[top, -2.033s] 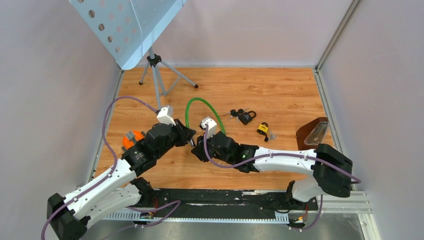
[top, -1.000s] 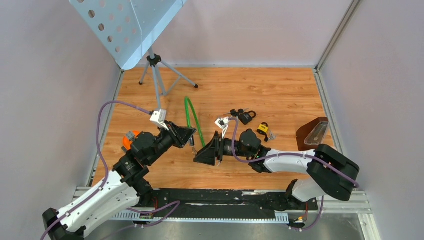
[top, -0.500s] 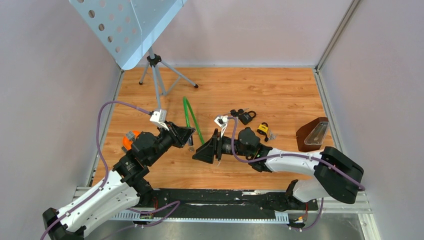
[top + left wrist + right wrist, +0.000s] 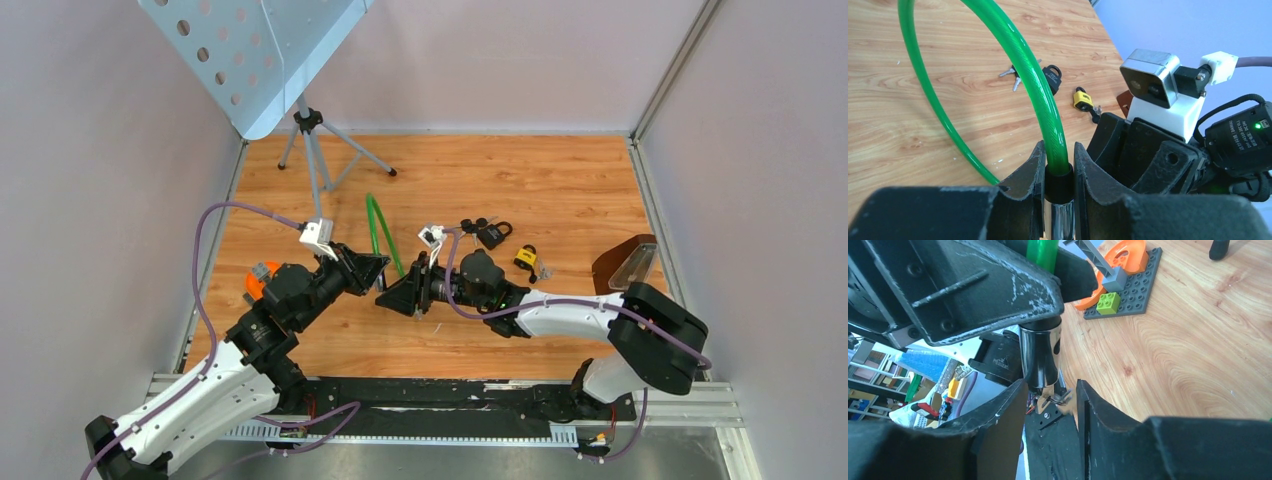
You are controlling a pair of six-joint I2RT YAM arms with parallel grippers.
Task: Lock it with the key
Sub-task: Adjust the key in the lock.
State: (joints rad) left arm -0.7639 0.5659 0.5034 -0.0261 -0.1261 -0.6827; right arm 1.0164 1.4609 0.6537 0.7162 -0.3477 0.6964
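A green cable lock [image 4: 378, 232] loops up from my left gripper [image 4: 377, 273], which is shut on the cable's black collar [image 4: 1058, 181] just above the chrome barrel [image 4: 1062, 222]. In the right wrist view the chrome barrel [image 4: 1040, 357] hangs below the left fingers. A small metal key with a ring [image 4: 1055, 399] sticks out under its end. My right gripper [image 4: 388, 296] points at the left one. Its jaws [image 4: 1050, 386] stand open on either side of the key, with a gap on both sides.
A black padlock with keys [image 4: 490, 235] and a yellow padlock [image 4: 525, 258] lie behind the right arm. A brown holder with a clear piece [image 4: 625, 268] sits at the right edge. A tripod with a perforated plate [image 4: 310, 150] stands at the back left, and an orange toy on a brick plate [image 4: 1120, 275] lies by the left arm.
My right gripper has risen a little, bringing its jaws around the key under the barrel, and they have opened wider. The left arm has risen a little.
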